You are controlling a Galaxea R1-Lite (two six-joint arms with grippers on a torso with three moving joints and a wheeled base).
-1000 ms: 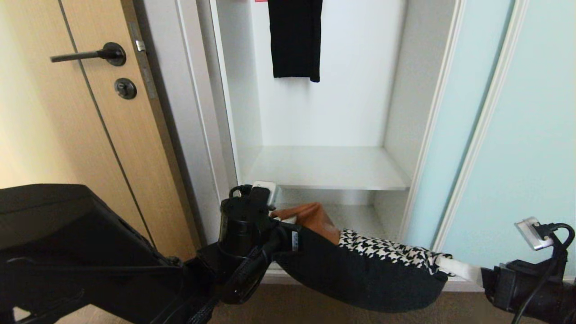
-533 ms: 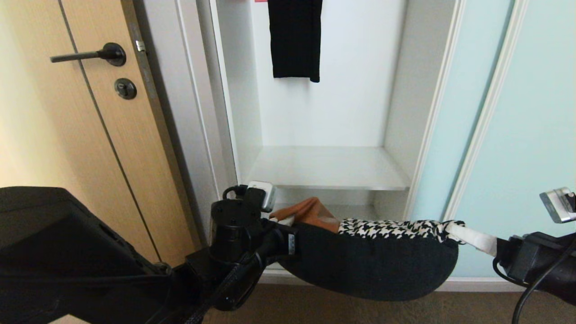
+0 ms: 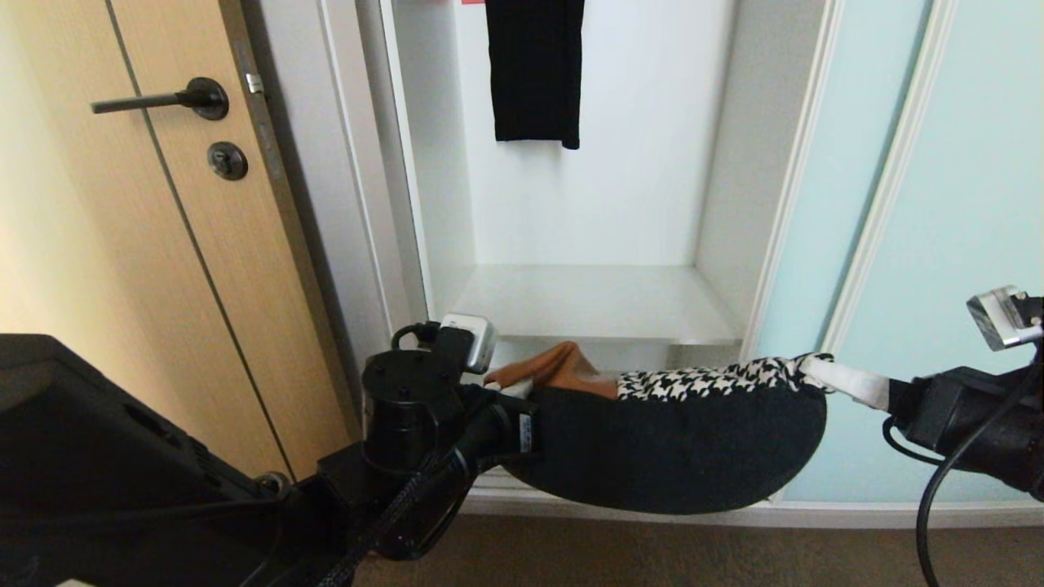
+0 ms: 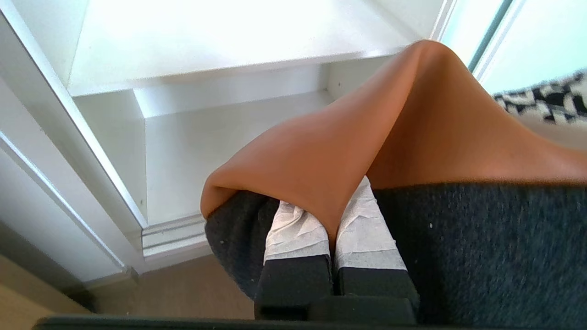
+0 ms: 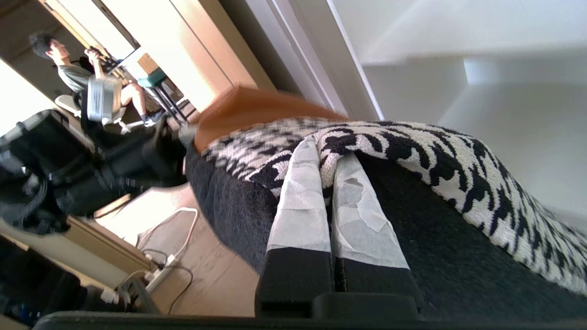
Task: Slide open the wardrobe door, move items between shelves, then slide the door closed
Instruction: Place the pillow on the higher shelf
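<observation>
The patchwork cushion (image 3: 677,440) hangs between my two grippers in front of the open wardrobe, black underside bulging down. My left gripper (image 3: 510,390) is shut on the brown leather corner (image 4: 321,160); its taped fingers (image 4: 293,229) pinch the fold. My right gripper (image 3: 816,371) is shut on the houndstooth corner (image 5: 412,146), with the knit squeezed between its fingers (image 5: 302,201). The cushion's top edge sits about level with the front edge of the upper shelf (image 3: 595,302). The lower shelf (image 4: 192,156) lies behind and below it. The sliding wardrobe door (image 3: 962,204) stands slid to the right.
A black garment (image 3: 534,73) hangs at the back of the wardrobe above the shelf. A light wood hinged door with a lever handle (image 3: 163,101) is on the left. In the right wrist view a seated person (image 5: 69,68) and floor cables (image 5: 165,256) show behind.
Both grippers have lifted the cushion. The right end rose more, so the cushion went from sloping down to the right to roughly level, just under the upper shelf's edge.
</observation>
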